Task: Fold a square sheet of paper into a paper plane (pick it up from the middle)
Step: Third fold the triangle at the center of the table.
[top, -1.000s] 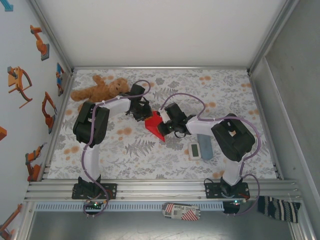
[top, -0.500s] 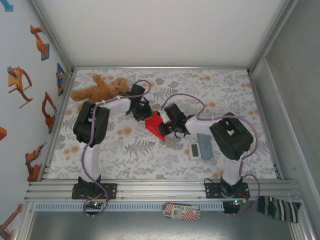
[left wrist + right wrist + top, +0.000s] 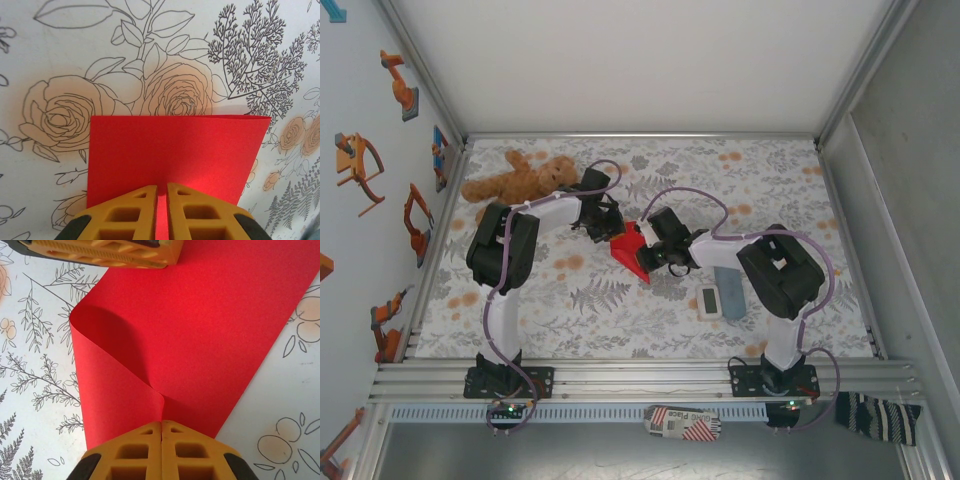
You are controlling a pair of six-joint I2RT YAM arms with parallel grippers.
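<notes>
Left gripper (image 3: 161, 192) was slightly open over the red square sheet of paper (image 3: 175, 150), which spread out flat ahead of it. Right gripper (image 3: 161, 426) was pinched shut on another edge, the paper buckling just beyond its tips.

The paper (image 3: 175, 150) is bright red, the tablecloth (image 3: 60, 55) white with outlined flowers.

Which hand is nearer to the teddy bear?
Left. The left hand sits near the teddy bear, slightly open over the red paper; the right hand pinches the paper's other side, farther from the bear.
</notes>
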